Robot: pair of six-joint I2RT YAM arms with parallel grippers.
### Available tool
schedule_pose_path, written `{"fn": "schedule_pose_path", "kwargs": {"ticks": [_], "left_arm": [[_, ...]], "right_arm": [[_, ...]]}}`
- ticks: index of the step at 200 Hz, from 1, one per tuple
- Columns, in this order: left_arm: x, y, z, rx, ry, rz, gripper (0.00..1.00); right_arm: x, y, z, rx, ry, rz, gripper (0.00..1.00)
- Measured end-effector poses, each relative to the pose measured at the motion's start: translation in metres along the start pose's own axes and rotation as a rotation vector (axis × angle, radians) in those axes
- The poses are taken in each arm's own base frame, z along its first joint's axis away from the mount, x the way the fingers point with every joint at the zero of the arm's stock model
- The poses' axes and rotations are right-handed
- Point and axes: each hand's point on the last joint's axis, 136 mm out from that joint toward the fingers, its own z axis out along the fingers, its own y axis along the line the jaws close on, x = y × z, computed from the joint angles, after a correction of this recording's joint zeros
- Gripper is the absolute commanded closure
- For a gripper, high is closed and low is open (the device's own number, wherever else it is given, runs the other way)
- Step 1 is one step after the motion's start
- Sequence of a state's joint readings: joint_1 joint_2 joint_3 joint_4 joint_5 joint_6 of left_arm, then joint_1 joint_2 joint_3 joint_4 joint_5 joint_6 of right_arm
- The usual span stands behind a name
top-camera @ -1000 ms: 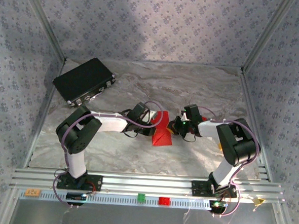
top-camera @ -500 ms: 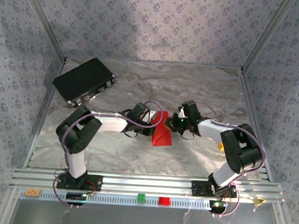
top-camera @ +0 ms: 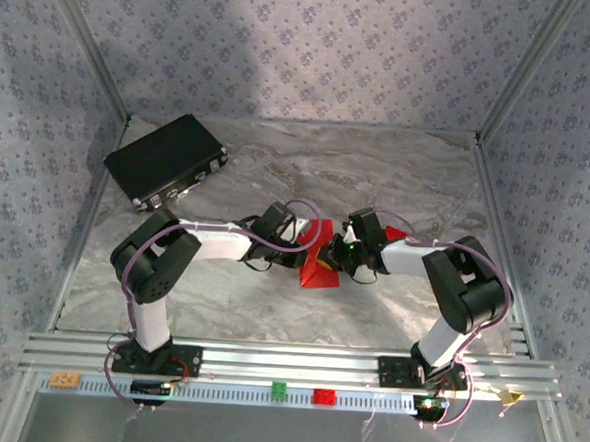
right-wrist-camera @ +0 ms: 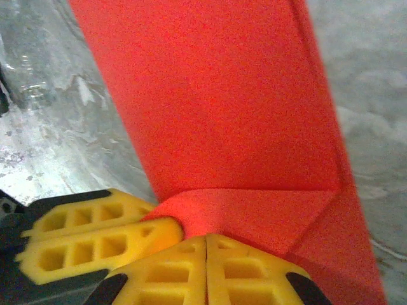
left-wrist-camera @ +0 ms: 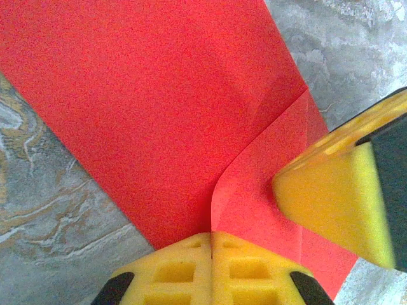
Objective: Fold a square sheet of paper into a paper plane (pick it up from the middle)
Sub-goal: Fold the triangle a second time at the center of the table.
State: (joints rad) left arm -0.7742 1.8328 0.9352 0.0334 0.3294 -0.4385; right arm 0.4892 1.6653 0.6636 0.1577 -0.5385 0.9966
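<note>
Red paper [top-camera: 317, 267] mid tabletop [top-camera: 398, 177], part-folded; left fingers [left-wrist-camera: 172, 273] closed, pinching it from 10 o'clock, right fingers [right-wrist-camera: 248, 273] closed, pressing at 2 o'clock, so any uneven pull risks tearing or skewing the crease.

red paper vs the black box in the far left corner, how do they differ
The red paper is thin, folded and creased; the black box is thick and rigid. The paper sits mid-table between the arms; the box lies at the far left corner. The left gripper and right gripper, both shut, touch the paper, while nothing touches the box. Both rest on the marbled table.
</note>
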Motion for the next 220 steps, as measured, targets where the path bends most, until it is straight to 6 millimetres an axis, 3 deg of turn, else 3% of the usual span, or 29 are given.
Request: {"fn": "schedule_pose_path", "kwargs": {"ticks": [48,101,124,136,174,220], "left_arm": [[0.000,-0.001,0.000,0.002,0.001,-0.001,0.99],[-0.004,-0.004,-0.006,-0.011,0.013,-0.027,0.66],[-0.008,-0.004,-0.017,-0.031,0.002,-0.047,0.64],[-0.011,-0.008,-0.025,-0.030,-0.012,-0.056,0.65],[-0.021,-0.026,-0.043,0.021,-0.050,-0.083,0.87],[-0.011,-0.062,-0.036,0.159,0.037,-0.090,0.99]], "right_arm": [[0.002,-0.007,0.002,-0.010,-0.004,-0.001,0.93],[0.001,-0.006,0.002,-0.015,-0.011,-0.002,0.93],[0.001,-0.006,0.002,-0.014,-0.011,-0.002,0.93],[0.001,-0.006,0.002,-0.014,-0.011,0.000,0.93],[0.001,-0.007,0.002,-0.014,-0.012,0.002,0.93],[0.001,-0.006,0.002,-0.013,-0.012,0.002,0.93]]}}
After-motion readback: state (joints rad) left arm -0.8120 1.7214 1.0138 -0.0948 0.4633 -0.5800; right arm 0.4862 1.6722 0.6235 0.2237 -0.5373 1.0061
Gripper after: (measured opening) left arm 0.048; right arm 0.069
